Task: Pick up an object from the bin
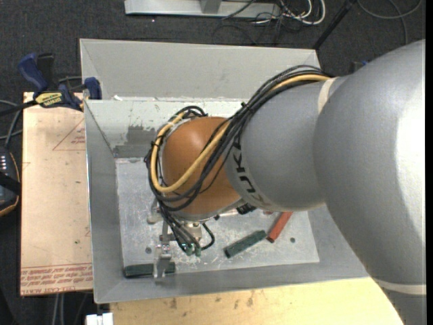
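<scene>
Dark-green flat piece point(139, 271) at the bin's point(101, 202) 7 o'clock is seen just beside the claw point(162, 267); claw spread cannot be told. Centring over it is advised before closing.

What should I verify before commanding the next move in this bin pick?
1. Hand position: low over the floor in the near-left corner of the bin. Ok.
2. Nearest thing: a small dark green flat block lies just left of the hand, by the grey metal bin's front wall. Ok.
3. Block held by the hand: cannot tell.
4. Hand's clearance from the front wall: looks tight. Cannot tell.
5. Other things out of the way: a slim dark green stick and a red pen-like stick lie apart to the right. Ok.
</scene>
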You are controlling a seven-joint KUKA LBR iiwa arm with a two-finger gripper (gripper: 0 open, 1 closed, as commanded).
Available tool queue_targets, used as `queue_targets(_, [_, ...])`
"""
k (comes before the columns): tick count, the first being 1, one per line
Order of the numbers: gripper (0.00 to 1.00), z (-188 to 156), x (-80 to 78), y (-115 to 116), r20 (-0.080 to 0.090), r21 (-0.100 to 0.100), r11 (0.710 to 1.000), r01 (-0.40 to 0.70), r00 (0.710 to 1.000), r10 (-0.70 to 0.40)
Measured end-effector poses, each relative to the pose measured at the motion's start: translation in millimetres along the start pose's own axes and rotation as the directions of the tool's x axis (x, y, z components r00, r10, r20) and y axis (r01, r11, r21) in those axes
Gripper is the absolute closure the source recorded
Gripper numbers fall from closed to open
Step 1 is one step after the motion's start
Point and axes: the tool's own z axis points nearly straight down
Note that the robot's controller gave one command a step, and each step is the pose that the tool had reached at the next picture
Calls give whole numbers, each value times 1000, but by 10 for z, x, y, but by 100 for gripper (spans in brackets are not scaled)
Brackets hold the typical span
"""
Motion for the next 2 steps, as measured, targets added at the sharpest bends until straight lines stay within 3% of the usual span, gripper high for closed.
queue_targets(1, [0, -42, -22, -10, 7, -2, 1000, -4, 1000, 4])
queue_targets(2, [100, 558, -17, 170, 19, -4, 984, 180, 984, -180])
